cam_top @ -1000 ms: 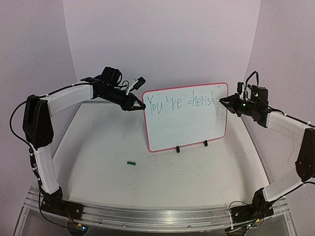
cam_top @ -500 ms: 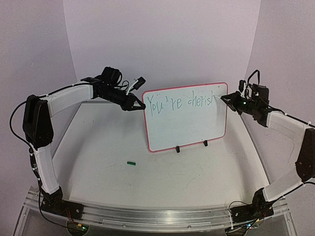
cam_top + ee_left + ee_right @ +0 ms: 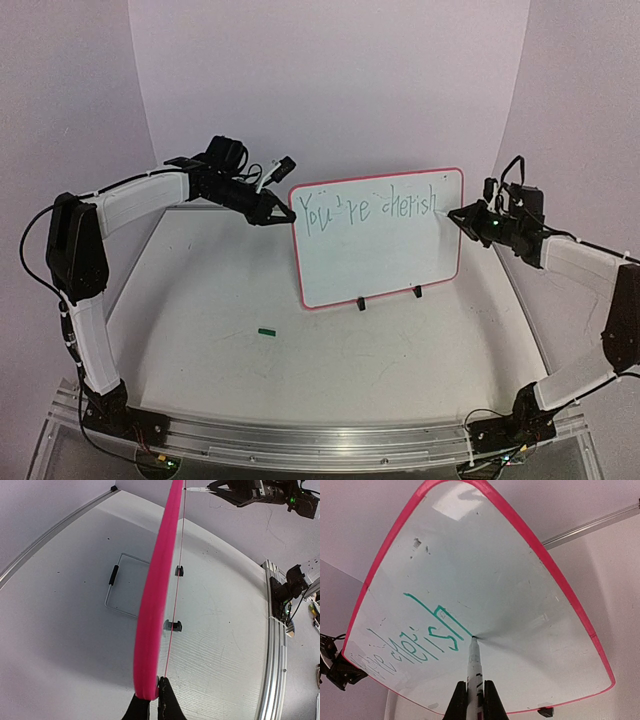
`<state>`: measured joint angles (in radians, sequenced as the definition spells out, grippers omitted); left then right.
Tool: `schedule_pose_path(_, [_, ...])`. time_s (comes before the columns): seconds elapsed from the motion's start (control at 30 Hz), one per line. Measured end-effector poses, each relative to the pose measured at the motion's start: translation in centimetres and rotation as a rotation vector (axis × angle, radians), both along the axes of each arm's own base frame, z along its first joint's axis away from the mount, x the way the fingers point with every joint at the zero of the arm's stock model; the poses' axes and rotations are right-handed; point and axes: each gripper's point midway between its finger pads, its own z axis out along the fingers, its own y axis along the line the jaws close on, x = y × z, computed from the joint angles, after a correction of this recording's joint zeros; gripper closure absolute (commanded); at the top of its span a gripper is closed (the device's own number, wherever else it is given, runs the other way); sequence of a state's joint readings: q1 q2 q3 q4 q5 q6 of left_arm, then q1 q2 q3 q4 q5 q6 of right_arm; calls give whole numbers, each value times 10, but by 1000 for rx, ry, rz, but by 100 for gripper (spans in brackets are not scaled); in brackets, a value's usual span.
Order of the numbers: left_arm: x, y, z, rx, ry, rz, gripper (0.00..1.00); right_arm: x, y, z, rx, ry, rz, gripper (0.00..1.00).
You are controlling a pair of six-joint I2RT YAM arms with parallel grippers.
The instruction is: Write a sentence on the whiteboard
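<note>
The whiteboard, white with a red frame, stands upright on two black clip feet at the table's middle back. Green writing along its top reads "You're cherish". My left gripper is shut on the board's upper left edge; in the left wrist view the red frame runs edge-on between my fingertips. My right gripper is shut on a white marker. The marker's tip touches the board at the end of the green "h".
A small green marker cap lies on the table in front of the board's left side. A thin wire rectangle shows on the table behind the board. The aluminium rail runs along the near edge.
My right gripper has drawn the marker down the board's upper right area, adding the "h" to the green word. The left gripper and board have stayed still.
</note>
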<state>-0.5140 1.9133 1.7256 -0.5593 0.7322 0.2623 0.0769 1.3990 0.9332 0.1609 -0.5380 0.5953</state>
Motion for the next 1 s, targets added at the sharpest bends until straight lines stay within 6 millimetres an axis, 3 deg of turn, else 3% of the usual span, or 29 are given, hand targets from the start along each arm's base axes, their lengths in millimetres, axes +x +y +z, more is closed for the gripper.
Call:
schedule_pose_path(0.17, [0,0,0,1,-1,0,100,-3,0,3,0,-4,-1,100])
schedule_pose_path(0.37, [0,0,0,2,-3,-1,100,-14,-3,32,1,-73,-11,100])
schedule_pose_path(0.5, [0,0,0,2,-3,-1,100,-14,-5,39,-6,-90,-21,100])
schedule_pose_path(1.0, [0,0,0,2,-3,-1,100,2,-8,20,-46,-44,-34,100])
